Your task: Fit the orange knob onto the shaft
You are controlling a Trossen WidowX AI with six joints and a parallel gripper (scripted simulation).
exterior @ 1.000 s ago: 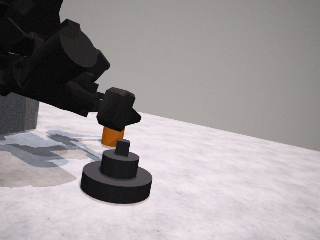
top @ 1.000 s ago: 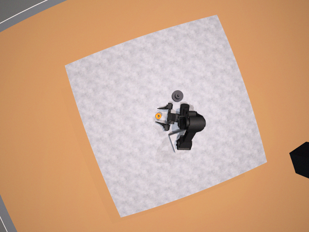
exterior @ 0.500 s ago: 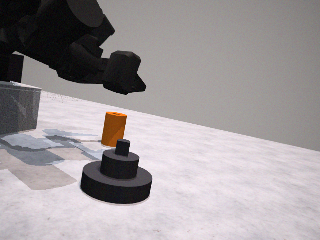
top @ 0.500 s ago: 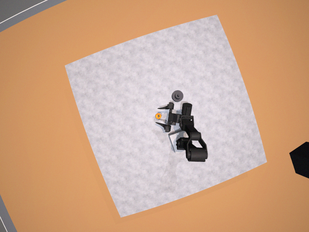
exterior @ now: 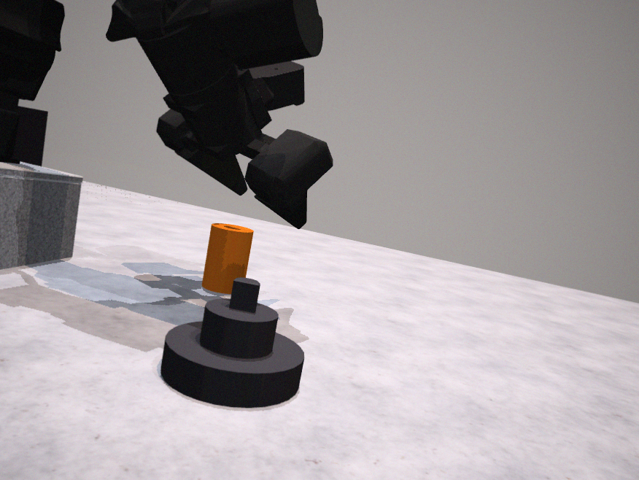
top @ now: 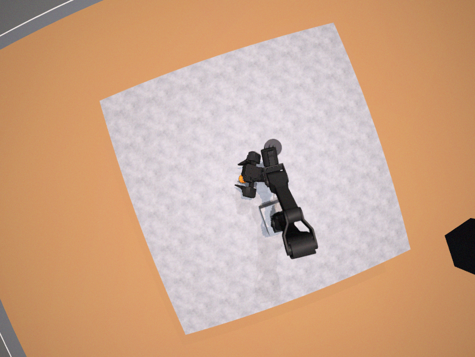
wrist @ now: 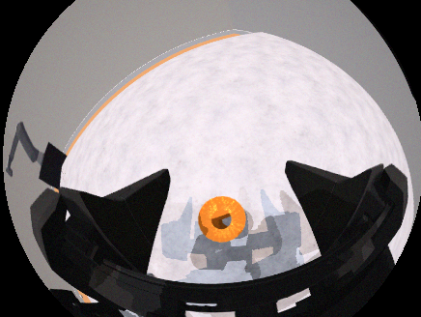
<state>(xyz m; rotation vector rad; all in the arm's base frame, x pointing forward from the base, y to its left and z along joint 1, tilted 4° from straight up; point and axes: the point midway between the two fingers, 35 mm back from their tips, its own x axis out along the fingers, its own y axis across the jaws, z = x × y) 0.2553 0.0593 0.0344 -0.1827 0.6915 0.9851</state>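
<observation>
The orange knob (top: 241,179) (exterior: 227,260) (wrist: 208,213) stands upright on the light mat, apart from the pedestal. Its D-shaped hole faces up; in the wrist view the flat side is toward the top of the picture, slightly tilted. My gripper (top: 237,174) (exterior: 272,210) (wrist: 230,170) is open and empty, raised above the knob and tilted downward, with the knob clear of both fingers. The dark round pedestal (top: 277,143) (exterior: 232,384) stands in front of the knob in the exterior view. Its shaft (exterior: 244,295) is bare; the shaft's flat side cannot be made out. The arm partly covers the pedestal in the top view.
The arm (top: 287,197) reaches over the mat (top: 184,126) from the lower right in the top view. A grey block (exterior: 39,219) stands at the left in the exterior view. A black object (top: 462,246) lies at the far right, off the mat.
</observation>
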